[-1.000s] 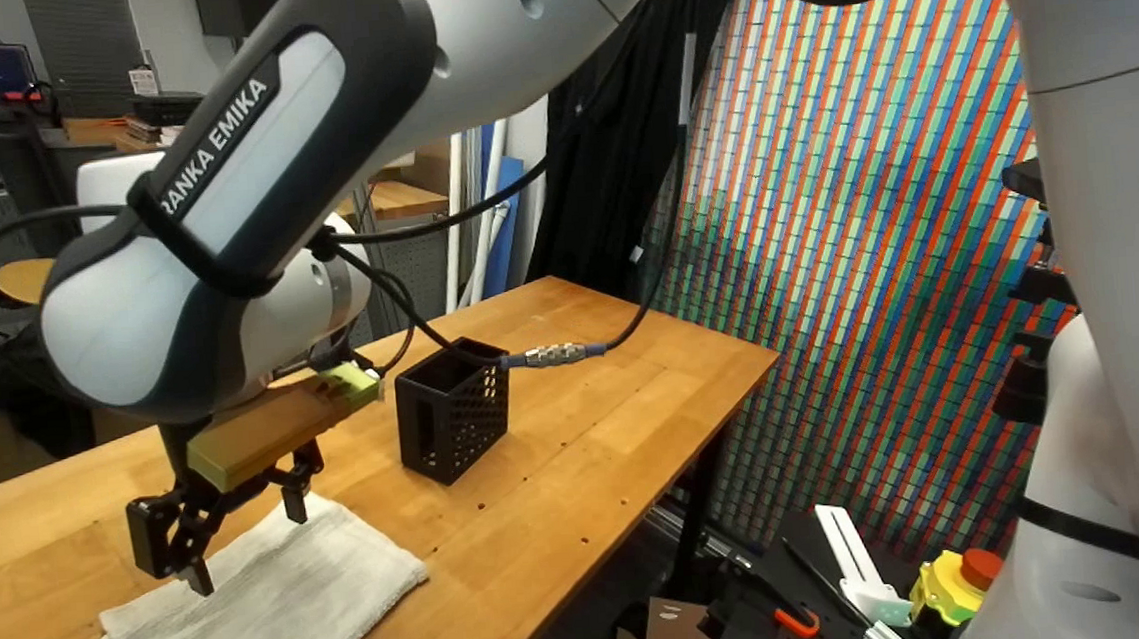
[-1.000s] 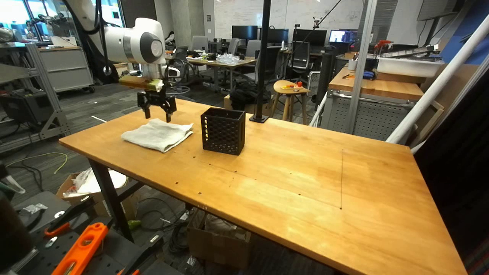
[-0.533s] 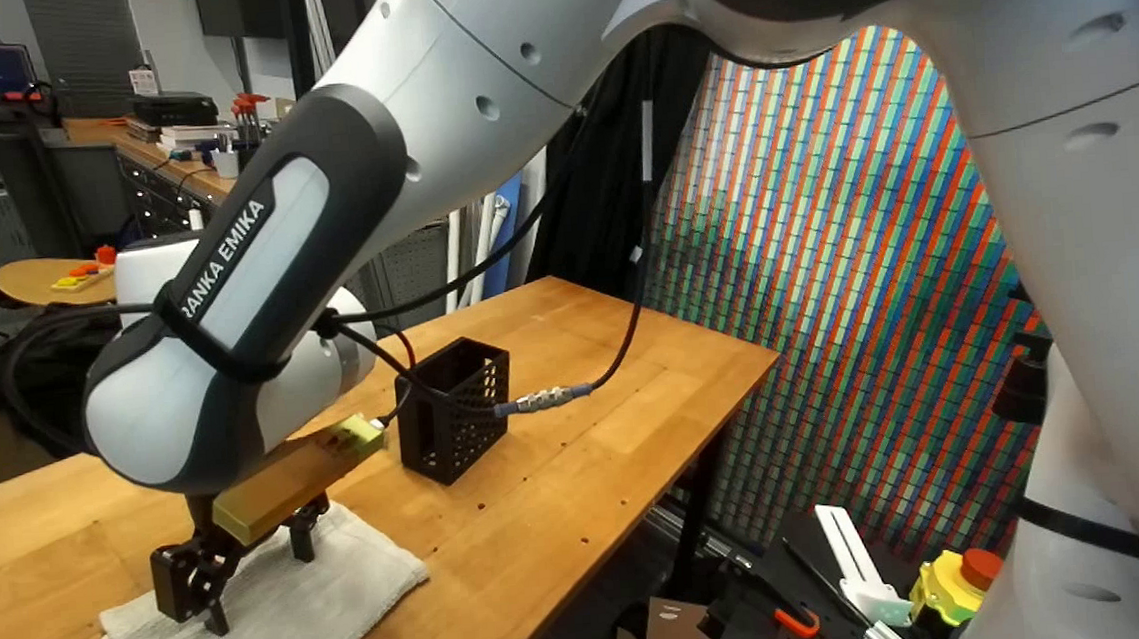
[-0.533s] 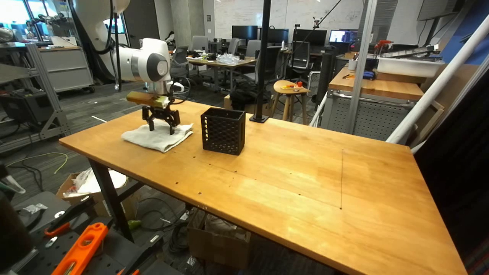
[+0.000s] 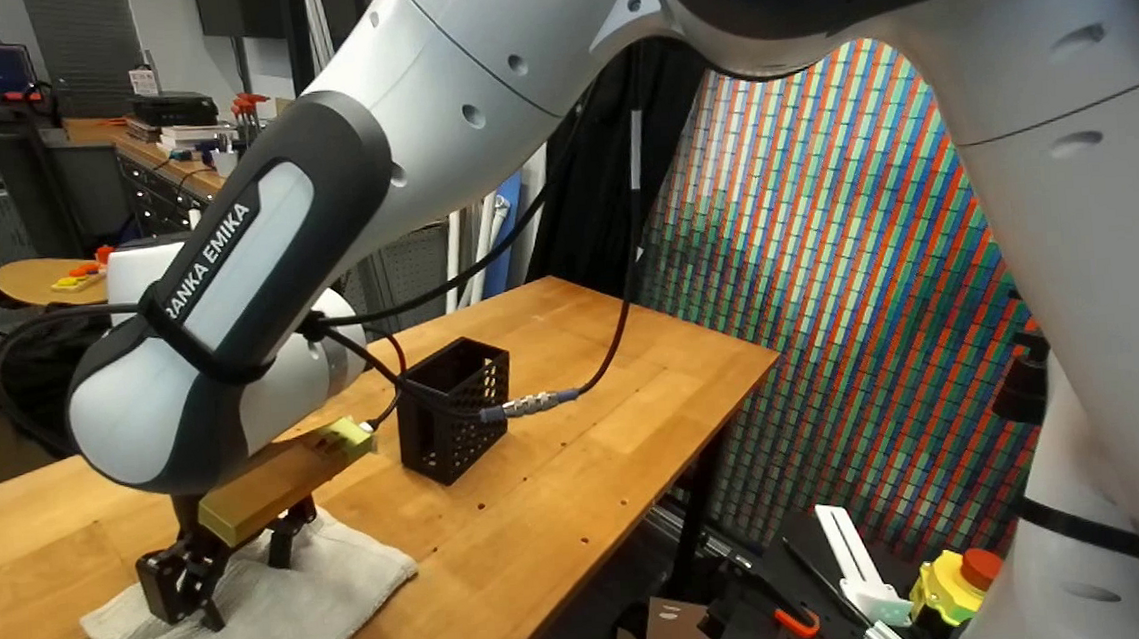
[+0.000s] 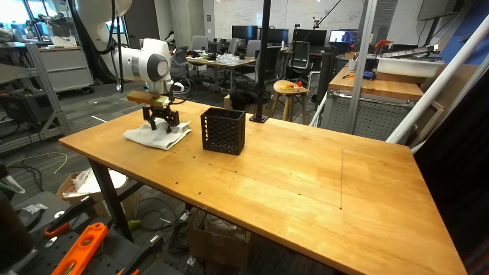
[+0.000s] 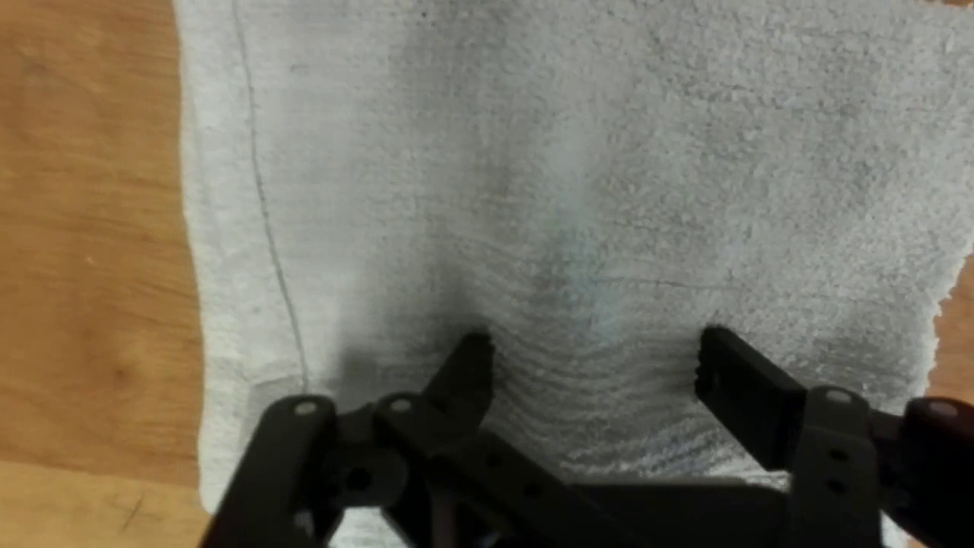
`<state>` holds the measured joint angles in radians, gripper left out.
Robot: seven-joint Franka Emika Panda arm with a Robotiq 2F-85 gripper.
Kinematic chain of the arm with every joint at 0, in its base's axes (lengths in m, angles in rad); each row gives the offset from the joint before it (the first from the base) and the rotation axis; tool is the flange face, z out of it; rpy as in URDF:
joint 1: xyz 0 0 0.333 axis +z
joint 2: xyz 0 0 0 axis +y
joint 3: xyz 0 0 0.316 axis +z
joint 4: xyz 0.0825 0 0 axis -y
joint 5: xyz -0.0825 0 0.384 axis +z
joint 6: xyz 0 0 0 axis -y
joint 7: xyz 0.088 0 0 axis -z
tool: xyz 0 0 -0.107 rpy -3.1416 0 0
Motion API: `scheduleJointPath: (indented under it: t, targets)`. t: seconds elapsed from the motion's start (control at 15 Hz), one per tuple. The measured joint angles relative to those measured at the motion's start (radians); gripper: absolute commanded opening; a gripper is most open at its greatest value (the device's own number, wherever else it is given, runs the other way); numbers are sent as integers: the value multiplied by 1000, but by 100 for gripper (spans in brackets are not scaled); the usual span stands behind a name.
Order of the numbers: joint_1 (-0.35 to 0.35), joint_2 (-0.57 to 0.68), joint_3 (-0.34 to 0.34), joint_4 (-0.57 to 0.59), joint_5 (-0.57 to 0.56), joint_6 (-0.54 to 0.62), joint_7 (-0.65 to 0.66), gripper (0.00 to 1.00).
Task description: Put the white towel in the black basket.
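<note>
Close up, the black jaws stand wide apart, with their tips on the fuzzy white towel (image 7: 593,190) but holding nothing, and the soft cloth is wavy between them. The towel is folded into a flat shape with four sides on the smooth wood surface (image 6: 290,156). Farther off stands the boxy black basket (image 5: 457,438) with little holes in its side.
</note>
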<state>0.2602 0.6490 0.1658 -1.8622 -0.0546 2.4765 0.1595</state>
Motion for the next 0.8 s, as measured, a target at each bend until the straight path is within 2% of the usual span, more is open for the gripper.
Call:
scheduleJointPath:
  t: [0.27,0.4,0.8]
  targets:
    - [0,-17,15,0,23,-2,-7,12]
    - [-1,-32,26,-5,46,-9,-18,4]
    - [-13,-123,38,-48,86,-54,-39,8]
